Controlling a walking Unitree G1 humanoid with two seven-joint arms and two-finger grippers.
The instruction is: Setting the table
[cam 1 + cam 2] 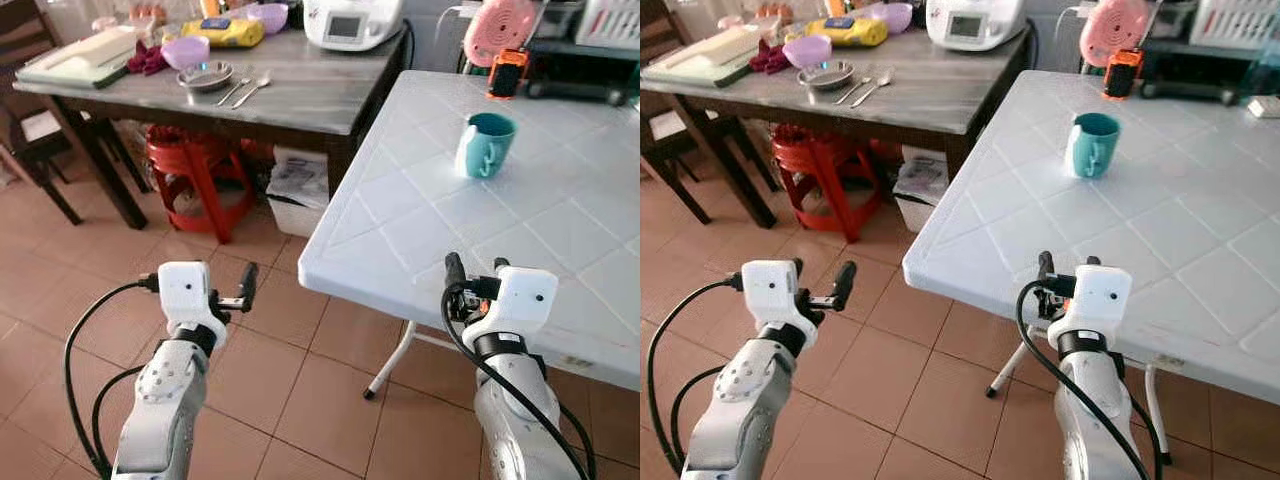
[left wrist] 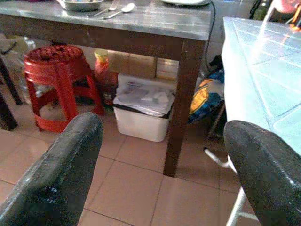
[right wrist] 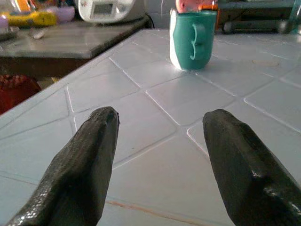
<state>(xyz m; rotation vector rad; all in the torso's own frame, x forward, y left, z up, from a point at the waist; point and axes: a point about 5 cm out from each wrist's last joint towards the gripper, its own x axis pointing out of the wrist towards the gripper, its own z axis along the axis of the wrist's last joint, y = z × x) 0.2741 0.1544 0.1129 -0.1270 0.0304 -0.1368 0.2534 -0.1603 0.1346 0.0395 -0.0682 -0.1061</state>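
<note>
a teal mug [image 1: 485,145] stands upright on the white tabletop [image 1: 400,235], well in from the near edge, its handle turned toward the robot. the right hand [image 1: 474,272] hovers over the near edge of that tabletop, its two black fingers [image 3: 82,165] spread wide and empty, pointed toward the mug but well apart from it. the left hand [image 1: 240,290] hangs over the tiled floor [image 1: 290,385] beside the white tabletop's corner, fingers wide apart and holding nothing. farther back, a grey tabletop [image 1: 300,90] carries a metal bowl [image 1: 205,76] with a fork and a spoon [image 1: 252,88] just beside it, a purple bowl [image 1: 185,51] and a white appliance [image 1: 352,22]. under it stand a red stool [image 2: 56,84] and a white bin [image 2: 143,113].
</note>
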